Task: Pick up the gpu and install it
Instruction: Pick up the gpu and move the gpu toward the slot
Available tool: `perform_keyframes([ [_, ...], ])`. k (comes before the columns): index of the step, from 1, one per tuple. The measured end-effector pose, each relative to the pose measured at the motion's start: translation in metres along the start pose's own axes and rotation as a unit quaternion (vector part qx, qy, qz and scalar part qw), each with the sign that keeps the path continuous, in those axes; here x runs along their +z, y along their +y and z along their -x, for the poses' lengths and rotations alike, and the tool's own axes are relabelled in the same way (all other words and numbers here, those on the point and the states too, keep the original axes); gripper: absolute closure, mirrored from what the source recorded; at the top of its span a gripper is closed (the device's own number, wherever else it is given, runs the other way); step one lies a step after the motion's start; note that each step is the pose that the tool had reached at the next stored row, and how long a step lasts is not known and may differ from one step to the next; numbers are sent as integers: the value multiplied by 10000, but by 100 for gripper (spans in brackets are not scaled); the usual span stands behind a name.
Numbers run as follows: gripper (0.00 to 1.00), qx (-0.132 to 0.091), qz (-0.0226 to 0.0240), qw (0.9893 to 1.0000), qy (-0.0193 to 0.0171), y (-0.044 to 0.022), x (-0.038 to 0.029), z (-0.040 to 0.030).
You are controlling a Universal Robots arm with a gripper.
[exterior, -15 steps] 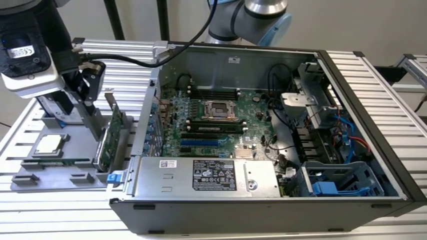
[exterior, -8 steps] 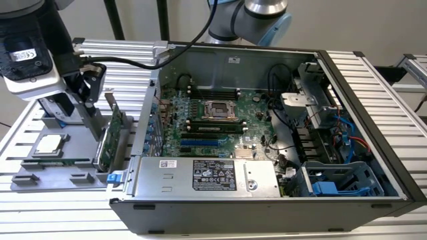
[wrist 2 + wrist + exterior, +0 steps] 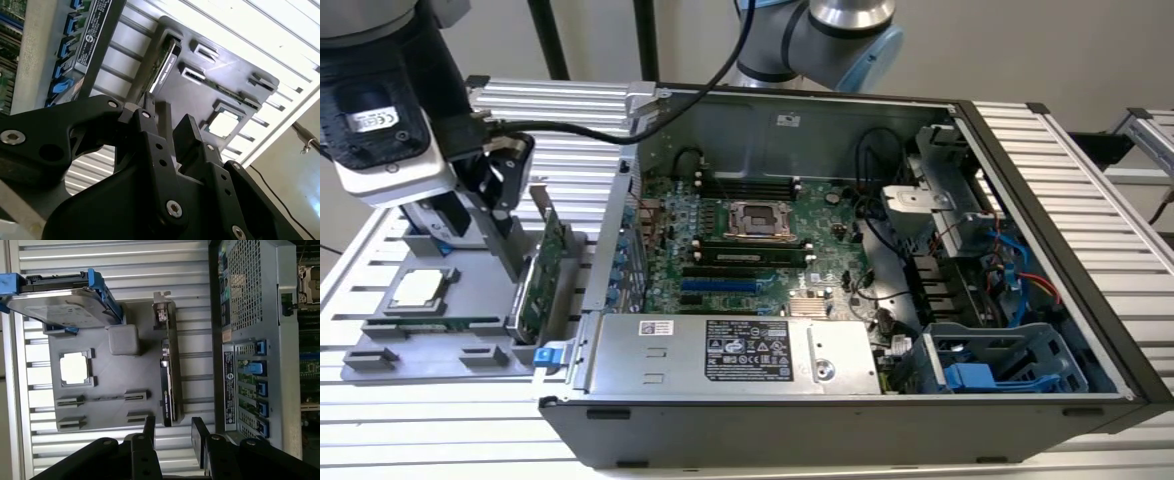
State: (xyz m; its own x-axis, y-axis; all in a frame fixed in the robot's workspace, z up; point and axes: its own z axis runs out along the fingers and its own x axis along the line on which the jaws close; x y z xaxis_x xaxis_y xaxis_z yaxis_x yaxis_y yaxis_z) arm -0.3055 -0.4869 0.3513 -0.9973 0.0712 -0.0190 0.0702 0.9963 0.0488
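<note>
Standing on edge at the holder's [image 3: 100,405] edge nearest the case [image 3: 250,300]: the gpu [image 3: 169,385], end lined up between 2 spread fingers [image 3: 200,435] of the gripper [image 3: 174,432]. Edge-on in first wrist view; green-faced in exterior view.

Exterior view: even overhead light, bright on the slatted table [image 3: 440,420]. Interior of the computer case [image 3: 854,435] is dimmer, its front wall near black along the lower edge of the frame, and the arm housing at upper left is a bit soft. Second wrist view: table slats blown out to near-white glare, and the black gripper [image 3: 169,117] close to the lens is dark, low in detail and slightly blurred, with small highlights on its screws. First wrist view: flat light, mild glare on the slats, gpu [image 3: 169,385] reads as a dark strip against the grey tray [image 3: 100,405].
</note>
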Motion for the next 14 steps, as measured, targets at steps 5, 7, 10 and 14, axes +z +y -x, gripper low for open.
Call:
perform_keyframes([
  [5,0,0,0,10000,0,-2,53,0],
  [7,0,1,0,10000,0,-3,82,0],
  [10,0,0,0,10000,0,-6,130,4],
  [14,0,0,1,10000,0,-8,189,11],
])
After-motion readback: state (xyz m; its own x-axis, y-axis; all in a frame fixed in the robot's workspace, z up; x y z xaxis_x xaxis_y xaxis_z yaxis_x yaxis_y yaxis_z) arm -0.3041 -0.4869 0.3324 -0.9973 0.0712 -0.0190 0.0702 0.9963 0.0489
